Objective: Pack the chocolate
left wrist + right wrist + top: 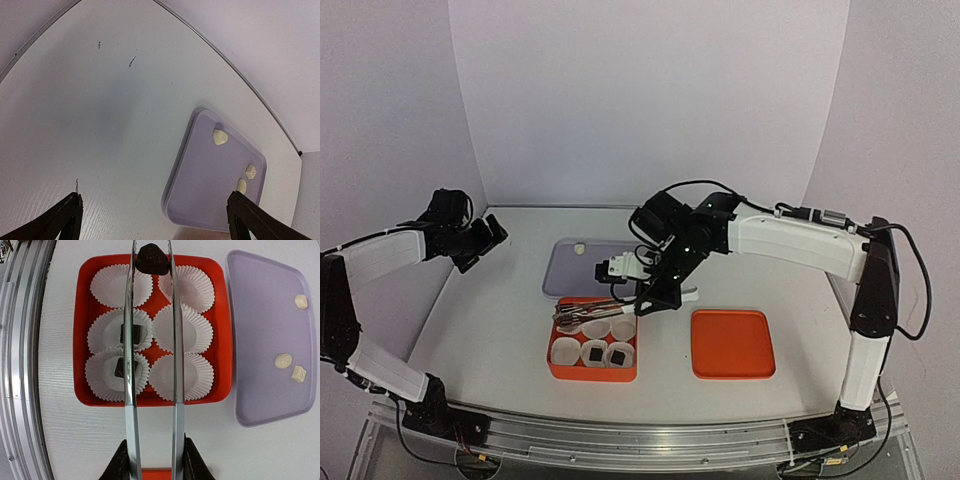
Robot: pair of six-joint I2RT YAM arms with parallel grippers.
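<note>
Squarely over tray (110, 259) edge: tongs (177, 390), chocolate (153, 260)

Bright, even diffuse light; soft shadows; wrist views curved at edges.

The box (225, 365) is bright orange-red. Its six paper cups (182, 327) are plain white with finely pleated, crinkled walls. Three chocolate chunks (132, 333) are dark brown-black, one of them between shiny silver tongs (176, 365). At three o'clock from the box in the right wrist view, a pale lavender tray (265, 340) bears three cream-white chunks (283, 360). The lid (732, 343) is the same orange. The table (100, 125) is white with faint grain. The right tool (155, 460) and the left tool (155, 200) are black.
</note>
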